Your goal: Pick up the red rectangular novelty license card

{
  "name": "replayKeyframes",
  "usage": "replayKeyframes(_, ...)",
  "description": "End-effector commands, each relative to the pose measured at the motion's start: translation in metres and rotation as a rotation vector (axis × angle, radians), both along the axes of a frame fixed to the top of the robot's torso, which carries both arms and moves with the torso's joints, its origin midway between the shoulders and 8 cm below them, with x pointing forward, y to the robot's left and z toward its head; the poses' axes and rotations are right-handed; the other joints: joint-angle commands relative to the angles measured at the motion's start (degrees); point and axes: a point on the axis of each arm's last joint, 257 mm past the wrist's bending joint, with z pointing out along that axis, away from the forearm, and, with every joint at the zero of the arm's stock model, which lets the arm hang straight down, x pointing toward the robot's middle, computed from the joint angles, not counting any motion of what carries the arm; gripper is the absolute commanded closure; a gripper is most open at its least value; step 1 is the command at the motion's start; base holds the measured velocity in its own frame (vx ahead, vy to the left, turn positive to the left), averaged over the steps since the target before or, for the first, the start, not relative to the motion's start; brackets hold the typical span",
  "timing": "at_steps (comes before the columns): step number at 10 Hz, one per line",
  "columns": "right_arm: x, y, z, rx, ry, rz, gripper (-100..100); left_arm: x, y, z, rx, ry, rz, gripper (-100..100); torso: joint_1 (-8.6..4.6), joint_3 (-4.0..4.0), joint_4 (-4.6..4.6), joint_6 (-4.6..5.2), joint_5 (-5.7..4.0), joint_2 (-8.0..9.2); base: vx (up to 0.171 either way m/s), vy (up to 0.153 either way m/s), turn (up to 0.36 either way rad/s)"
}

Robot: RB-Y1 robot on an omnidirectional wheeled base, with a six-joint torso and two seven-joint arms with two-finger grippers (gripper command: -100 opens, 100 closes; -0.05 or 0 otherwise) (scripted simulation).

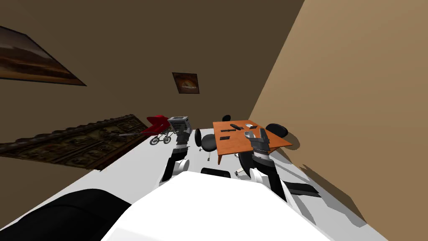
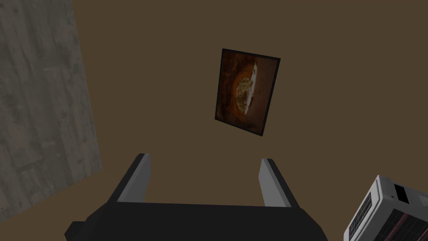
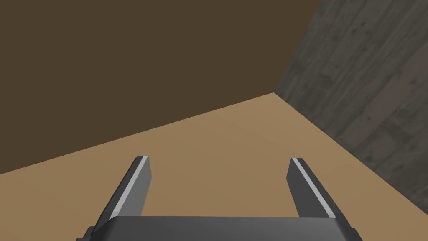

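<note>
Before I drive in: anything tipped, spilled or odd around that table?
Nothing spilled or tipped. The small dark things on the orange table lie flat and the chairs stand upright. Only oddity: a red stroller parked on the floor left of them, beside a white grilled box.

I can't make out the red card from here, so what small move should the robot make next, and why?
Probably roll the base a little closer to the orange table. Small dark items lie on its top, but none reads clearly as red. The left gripper and right gripper are both open, holding nothing, and point away from the table.
</note>
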Motion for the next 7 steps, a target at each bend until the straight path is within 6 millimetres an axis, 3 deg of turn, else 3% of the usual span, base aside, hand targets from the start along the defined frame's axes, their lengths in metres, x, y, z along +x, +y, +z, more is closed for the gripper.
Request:
replayKeyframes(1,0.002,0.007,-0.016,-0.043,0.039,0.017,-100,0.0,0.0,0.0,0.0,0.0,0.0,0,0.0,0.0,0.0,0.0,0.0,0.0,-0.046,-0.024,0.158)
replayKeyframes(7,-0.004,0.037,-0.092,-0.2,0.204,0.091,-100,0.0,0.0,0.0,0.0,0.0,0.0,0,-0.34,0.31,0.12,-0.02,-0.07,0.54,-0.119,-0.064,0.179)
